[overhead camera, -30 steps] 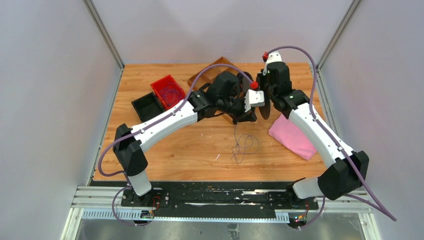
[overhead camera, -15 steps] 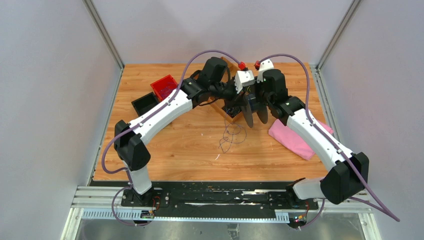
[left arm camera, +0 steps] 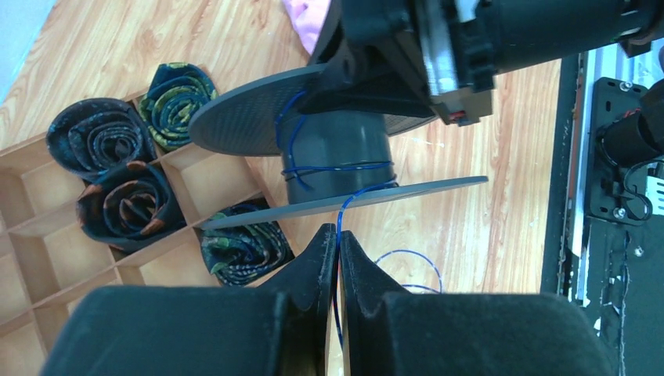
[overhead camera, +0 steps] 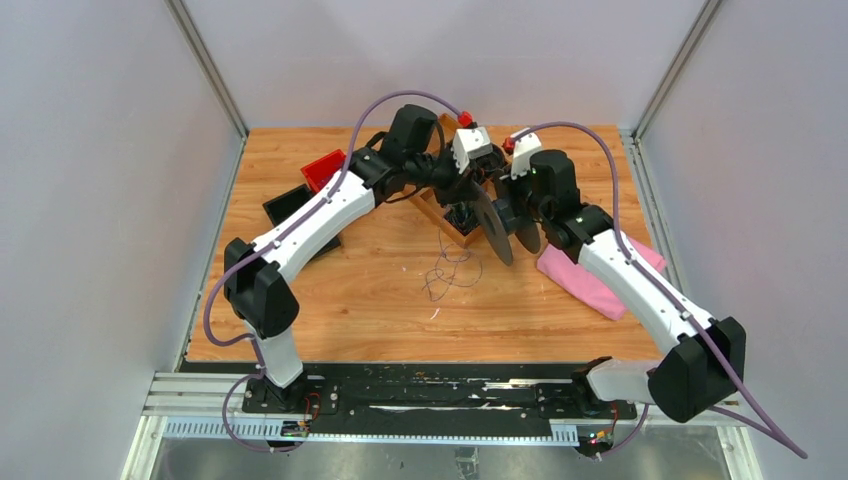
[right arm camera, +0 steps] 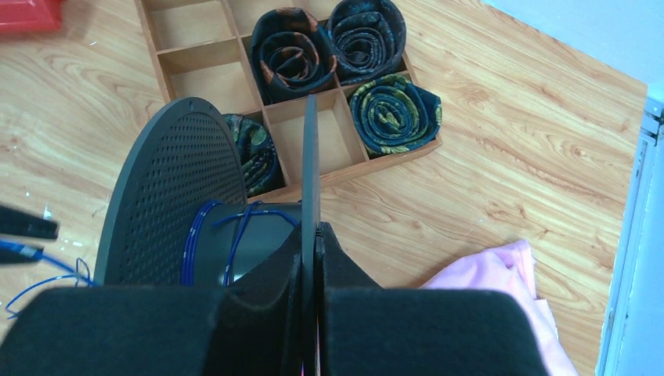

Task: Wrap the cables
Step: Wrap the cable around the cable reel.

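Left gripper [left arm camera: 338, 243]: fingers pinched on cable [left arm camera: 338, 227], just beside spool [left arm camera: 337, 149], far centre of table. Cable runs over flange edge, few turns on hub; remainder in loose tangle on table, nearer in. Right gripper [right arm camera: 311, 235]: clenched on one flange rim, spool held with flanges upright over near corner of wooden tray [right arm camera: 192, 23]. Pink cloth [overhead camera: 600, 280] right of spool.

Bright and even all over, lit from above; only soft, pale shadows on the wooden table [overhead camera: 330, 300]; sharp and clear from the top; up close, dark and fuzzy at the left gripper [left arm camera: 339, 241] and right gripper [right arm camera: 313, 231]; sharp farther off at the wooden box of rolled ties [right arm camera: 205, 74].
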Robot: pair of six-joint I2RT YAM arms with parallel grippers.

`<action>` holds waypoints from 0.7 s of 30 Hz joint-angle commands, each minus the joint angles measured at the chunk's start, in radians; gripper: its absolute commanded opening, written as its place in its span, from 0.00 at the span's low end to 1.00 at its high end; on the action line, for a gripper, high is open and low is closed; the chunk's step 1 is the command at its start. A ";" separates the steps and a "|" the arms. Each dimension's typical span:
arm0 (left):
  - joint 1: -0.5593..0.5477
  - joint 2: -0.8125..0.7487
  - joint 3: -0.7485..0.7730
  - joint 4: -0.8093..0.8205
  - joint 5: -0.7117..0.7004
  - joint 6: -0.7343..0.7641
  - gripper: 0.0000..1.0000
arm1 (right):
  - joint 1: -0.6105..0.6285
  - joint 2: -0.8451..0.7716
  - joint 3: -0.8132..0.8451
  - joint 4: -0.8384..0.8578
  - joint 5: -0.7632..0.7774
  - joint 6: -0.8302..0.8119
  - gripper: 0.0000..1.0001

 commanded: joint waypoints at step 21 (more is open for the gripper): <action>0.087 -0.060 -0.129 0.059 -0.049 -0.016 0.07 | -0.017 -0.108 0.009 0.017 -0.196 -0.063 0.01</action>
